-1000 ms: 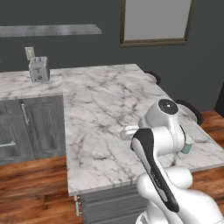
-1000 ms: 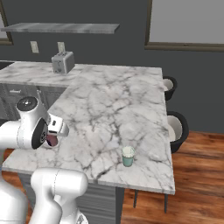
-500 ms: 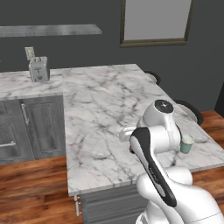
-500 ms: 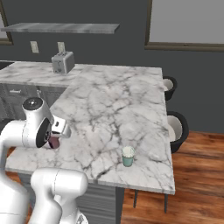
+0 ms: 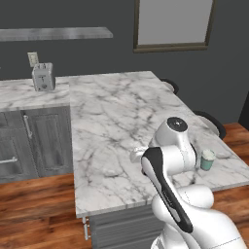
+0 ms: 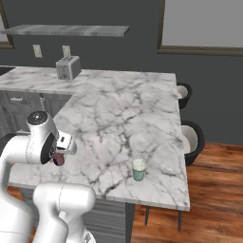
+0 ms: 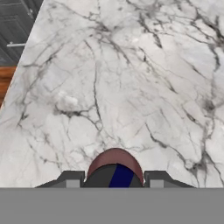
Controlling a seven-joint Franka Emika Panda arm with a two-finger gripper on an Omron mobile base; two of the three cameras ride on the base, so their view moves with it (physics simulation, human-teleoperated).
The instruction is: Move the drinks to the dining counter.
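Two drinks: both over the dining counter [image 5: 112, 116], one standing on it, one carried above it
Left base view, teal cup: the teal cup [image 5: 207, 159] with its white lid stood upright near the counter's right edge, toward the near right corner, apparently already delivered
Left base view, arm: the white arm [image 5: 170, 160] rose in front of the counter's near edge and hid the hand, so the pincer could not be judged from here
Left base view, surroundings: a toaster [image 5: 43, 77] sat on the narrower worktop [image 5: 19, 92] at the far left, well apart from the drinks
Right base view, gripper: the gripper [image 6: 60, 156] hung over the counter's near left corner, clamped on the dark-purple drink [image 6: 59, 158], which showed just below the hand
Right base view, teal cup: it [image 6: 138, 169] stood alone near the near edge, well apart from the carried drink
Right base view, stools: two dark stools [image 6: 192, 140] stood along the right edge
Hand view, grip: the drink [image 7: 115, 168] sat between the two dark finger tips [image 7: 70, 179], pinched from both sides so it rode upright
Hand view, below: bare marble lay ahead, which I judge was why it was held here, ready to be lowered
Progress: likely the last set-down, not yet done
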